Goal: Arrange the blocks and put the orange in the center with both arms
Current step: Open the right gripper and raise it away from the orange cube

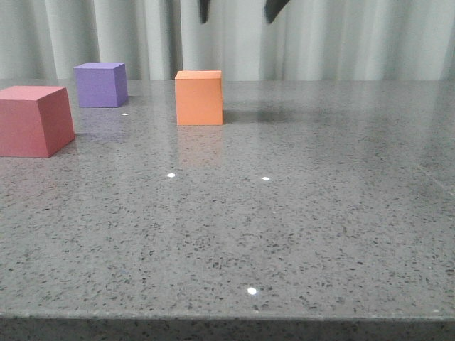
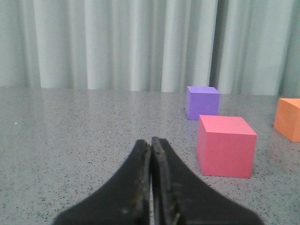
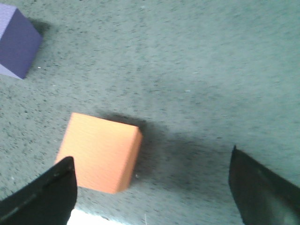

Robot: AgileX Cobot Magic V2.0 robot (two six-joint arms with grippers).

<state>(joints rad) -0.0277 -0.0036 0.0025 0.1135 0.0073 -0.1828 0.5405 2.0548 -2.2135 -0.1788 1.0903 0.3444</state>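
The orange cube (image 1: 199, 98) stands on the grey table, far centre-left. The purple cube (image 1: 101, 84) stands far left, and the red-pink cube (image 1: 34, 119) is nearer at the left edge. My right gripper (image 1: 238, 8) hangs open and empty high above the table, just right of the orange cube; only its fingertips show at the top of the front view. In the right wrist view the gripper (image 3: 152, 185) is wide open above the orange cube (image 3: 99, 152), with the purple cube (image 3: 16, 42) beyond. My left gripper (image 2: 151, 143) is shut and empty, low over the table, with the red-pink cube (image 2: 226, 146), purple cube (image 2: 202, 102) and orange cube (image 2: 288, 119) ahead of it.
A pale pleated curtain (image 1: 341, 35) runs behind the table's far edge. The table's front edge (image 1: 227, 316) is near the camera. Speckled grey tabletop (image 1: 320, 213) stretches across the right half.
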